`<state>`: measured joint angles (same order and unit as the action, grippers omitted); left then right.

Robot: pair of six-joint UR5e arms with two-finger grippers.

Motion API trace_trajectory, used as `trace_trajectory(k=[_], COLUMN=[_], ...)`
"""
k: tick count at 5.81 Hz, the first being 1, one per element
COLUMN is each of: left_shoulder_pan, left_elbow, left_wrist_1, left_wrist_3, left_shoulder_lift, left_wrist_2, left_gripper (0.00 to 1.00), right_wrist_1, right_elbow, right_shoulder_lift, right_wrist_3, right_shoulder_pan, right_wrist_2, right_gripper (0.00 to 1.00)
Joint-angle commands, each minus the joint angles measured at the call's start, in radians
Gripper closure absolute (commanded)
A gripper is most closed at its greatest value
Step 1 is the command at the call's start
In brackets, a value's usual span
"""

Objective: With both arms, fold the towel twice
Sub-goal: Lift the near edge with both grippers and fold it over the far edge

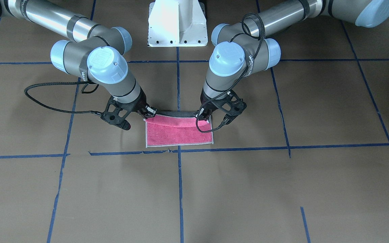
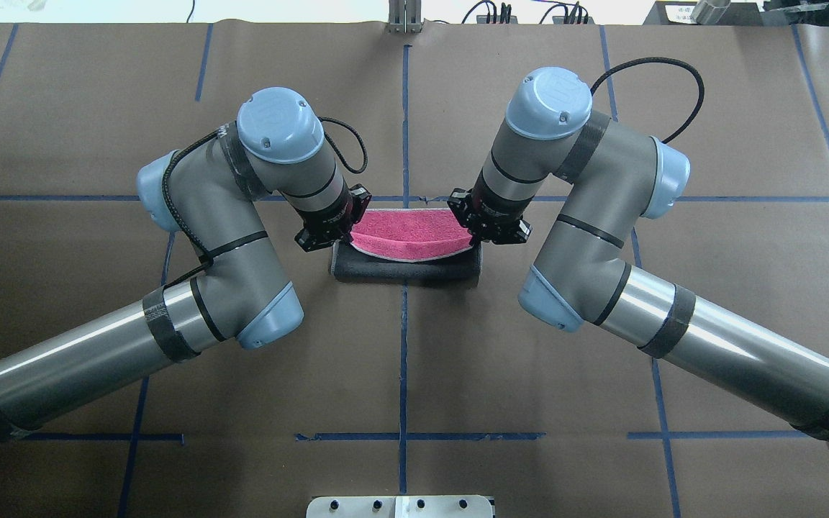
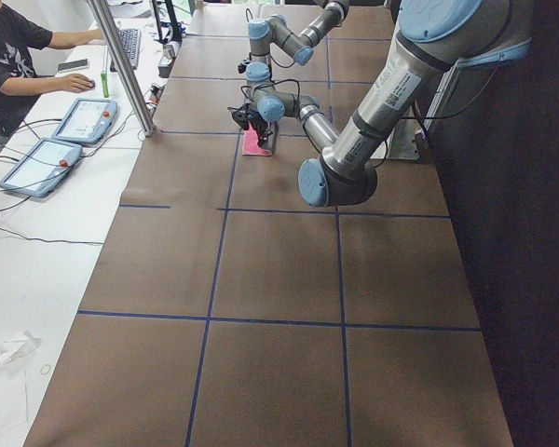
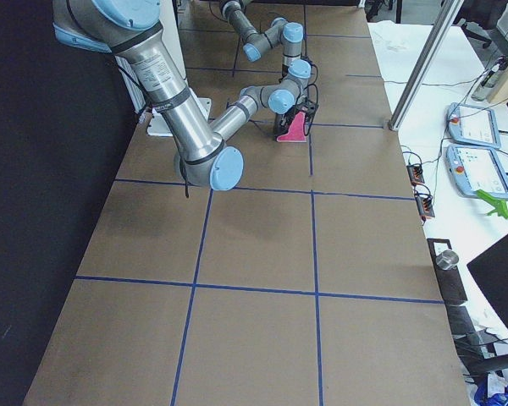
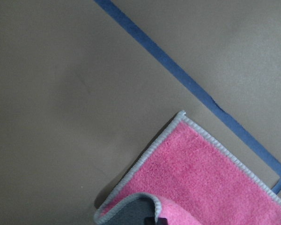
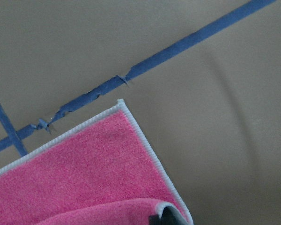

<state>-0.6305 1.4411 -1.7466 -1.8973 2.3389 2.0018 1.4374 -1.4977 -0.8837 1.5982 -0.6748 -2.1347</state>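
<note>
The towel (image 1: pixel 179 135) lies pink face up on the brown table, in front of the pedestal. Its edge nearest the robot is lifted and curls over, showing the grey underside (image 2: pixel 404 270). My left gripper (image 1: pixel 205 116) is shut on one lifted corner, and also shows in the overhead view (image 2: pixel 339 237). My right gripper (image 1: pixel 146 116) is shut on the other lifted corner (image 2: pixel 473 237). The far half of the towel rests flat, its free corners showing in the left wrist view (image 5: pixel 201 173) and the right wrist view (image 6: pixel 84 173). In both side views the towel (image 3: pixel 252 142) (image 4: pixel 295 128) is small and far.
The white pedestal base (image 1: pixel 177 23) stands behind the towel. Blue tape lines (image 1: pixel 235 148) cross the brown paper table cover just beyond the towel's far edge. A seated operator (image 3: pixel 19 56) and tablets (image 3: pixel 84 119) are at a side desk.
</note>
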Motion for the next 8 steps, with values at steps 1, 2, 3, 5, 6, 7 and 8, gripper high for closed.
trace_trajectory(k=[1, 2, 3, 5, 6, 7, 8], left_shoulder_pan=[-0.027, -0.041, -0.046, -0.048, -0.048, -0.048, -0.052], left_elbow=[-0.042, -0.062, -0.07, -0.076, -0.085, -0.102, -0.119], left_wrist_1=[-0.024, -0.04, -0.054, -0.056, -0.068, -0.105, -0.14], left_wrist_3=[-0.005, -0.015, -0.019, -0.019, -0.019, -0.017, -0.016], left_shoulder_lift=[0.013, 0.014, 0.016, 0.016, 0.017, 0.016, 0.013], left_wrist_2=[0.0, 0.0, 0.0, 0.0, 0.0, -0.002, -0.003], left_gripper=[0.97, 0.97, 0.97, 0.97, 0.97, 0.67, 0.01], right_wrist_1=[-0.002, -0.002, 0.0, -0.026, -0.032, -0.031, -0.032], right_elbow=[0.055, 0.065, 0.069, 0.103, 0.112, 0.112, 0.114], right_shoulder_lift=[0.035, 0.04, 0.038, 0.038, 0.04, 0.04, 0.037], right_wrist_3=[0.0, 0.0, -0.003, -0.007, -0.009, -0.017, -0.056], right_shoulder_pan=[-0.015, -0.034, -0.045, -0.046, -0.045, -0.045, -0.057], right_wrist_2=[-0.008, -0.028, -0.04, -0.04, -0.04, -0.039, -0.039], right_gripper=[1.0, 1.0, 1.0, 1.0, 1.0, 0.99, 0.66])
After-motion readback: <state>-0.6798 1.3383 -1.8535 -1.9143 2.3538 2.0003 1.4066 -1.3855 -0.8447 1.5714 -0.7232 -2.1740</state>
